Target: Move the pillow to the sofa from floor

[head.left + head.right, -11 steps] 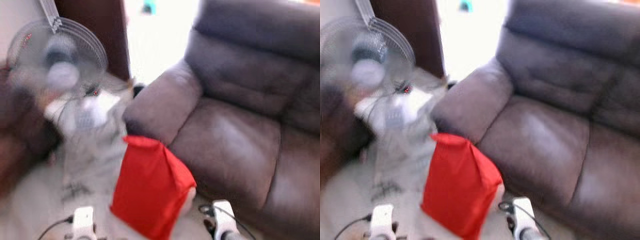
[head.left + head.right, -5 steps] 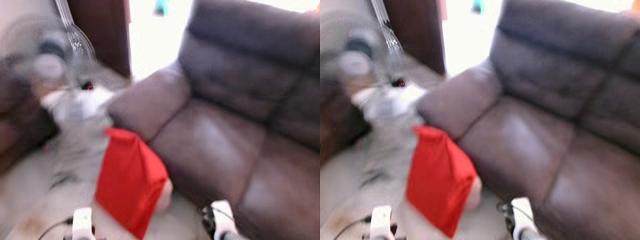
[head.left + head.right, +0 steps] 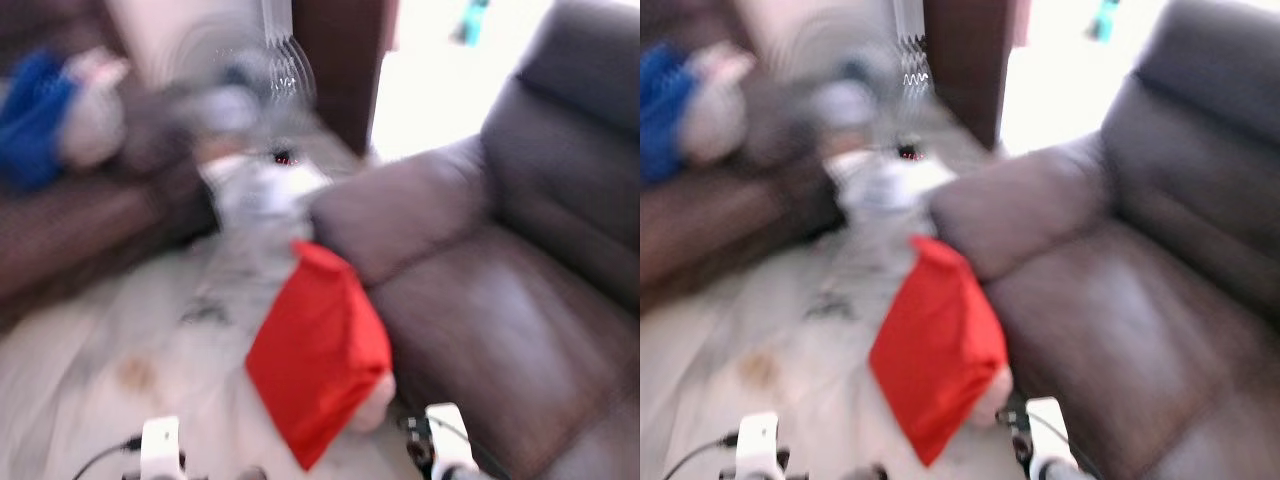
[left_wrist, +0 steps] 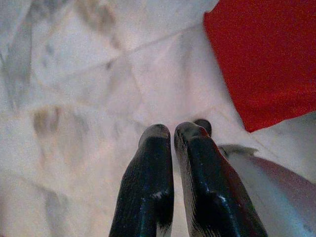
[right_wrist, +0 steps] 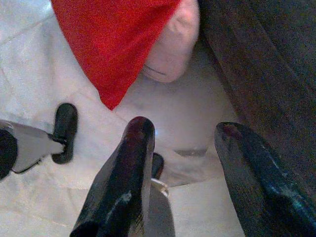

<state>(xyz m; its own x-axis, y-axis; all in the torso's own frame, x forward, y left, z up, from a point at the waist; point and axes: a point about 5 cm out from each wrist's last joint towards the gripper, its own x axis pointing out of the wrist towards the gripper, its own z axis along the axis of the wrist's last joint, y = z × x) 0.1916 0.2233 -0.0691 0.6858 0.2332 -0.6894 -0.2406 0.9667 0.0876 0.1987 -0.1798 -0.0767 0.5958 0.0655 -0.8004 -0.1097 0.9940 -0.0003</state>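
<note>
The left gripper (image 4: 165, 136), fingers pressed together, and the right gripper (image 5: 185, 133), fingers spread wide, hang over pale marble floor (image 3: 120, 340) beside the red pillow (image 3: 318, 352), which leans against the brown sofa (image 3: 480, 300), a fan (image 3: 245, 75) beyond.

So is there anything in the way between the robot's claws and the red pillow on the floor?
Nothing visible is. The red pillow leans against the front of the brown sofa, with only bare marble floor between it and both grippers. The right gripper is open just short of it; the left gripper is shut, beside it.
</note>
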